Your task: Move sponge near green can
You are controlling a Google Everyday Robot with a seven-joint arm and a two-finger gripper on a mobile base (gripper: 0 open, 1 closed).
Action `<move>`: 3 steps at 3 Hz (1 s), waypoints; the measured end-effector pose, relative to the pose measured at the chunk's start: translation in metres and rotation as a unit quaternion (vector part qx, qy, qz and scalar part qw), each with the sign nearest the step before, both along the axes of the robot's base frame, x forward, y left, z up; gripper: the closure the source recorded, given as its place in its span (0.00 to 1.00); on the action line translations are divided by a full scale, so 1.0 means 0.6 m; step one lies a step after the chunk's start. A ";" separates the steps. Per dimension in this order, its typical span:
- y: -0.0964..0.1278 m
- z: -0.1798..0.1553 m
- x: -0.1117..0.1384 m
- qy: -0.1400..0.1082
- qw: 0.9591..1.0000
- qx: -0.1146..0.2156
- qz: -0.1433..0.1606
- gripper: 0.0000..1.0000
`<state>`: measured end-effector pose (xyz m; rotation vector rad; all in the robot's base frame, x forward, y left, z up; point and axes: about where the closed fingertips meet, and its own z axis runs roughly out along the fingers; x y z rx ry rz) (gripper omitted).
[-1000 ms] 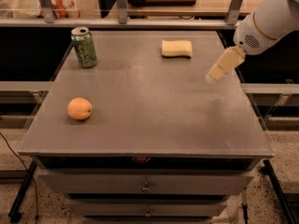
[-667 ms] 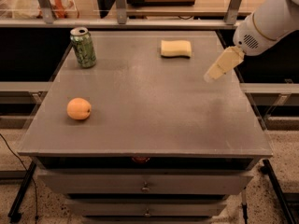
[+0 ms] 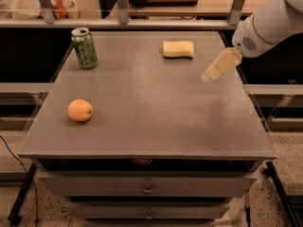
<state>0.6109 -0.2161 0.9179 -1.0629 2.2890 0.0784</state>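
The pale yellow sponge lies flat on the grey table top, far right of centre. The green can stands upright at the far left corner, well apart from the sponge. My gripper hangs above the right side of the table, to the right of the sponge and a little nearer, not touching it. It holds nothing that I can see.
A round orange fruit lies at the near left of the table. Drawers sit under the table front. A shelf rail with metal posts runs behind the table's far edge.
My gripper has shifted slightly to the left, toward the table's middle. The sponge, can and fruit have not moved.
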 end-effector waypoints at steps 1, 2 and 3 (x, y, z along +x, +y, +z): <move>0.015 -0.008 0.032 -0.027 0.999 0.027 -0.008 0.00; 0.024 -0.024 0.074 -0.054 0.997 0.055 -0.025 0.00; 0.028 -0.046 0.117 -0.071 0.995 0.062 -0.045 0.00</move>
